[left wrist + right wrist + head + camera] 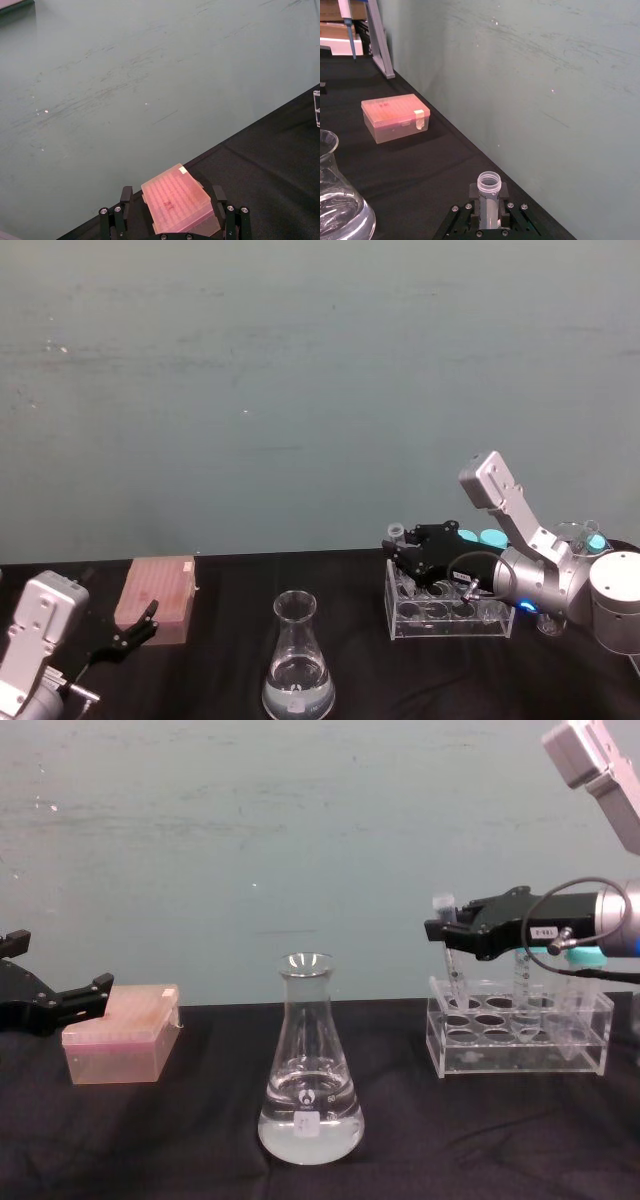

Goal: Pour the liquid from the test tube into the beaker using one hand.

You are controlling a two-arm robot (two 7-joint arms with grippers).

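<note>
Right gripper (447, 932) (above the rack (517, 1042)) clamps the test tube (449, 952); left gripper (140, 624) gapes empty.

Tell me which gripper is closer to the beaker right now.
Right, narrowly. The right gripper is shut on the test tube above the rack, on the beaker's right. The left gripper is open by the pink box, far left.

The right hand (447, 932) is black with two fingers, on a silver-grey arm carrying a thin black cable, a small white label and a white camera block; the left hand (140, 623) is likewise black.
</note>
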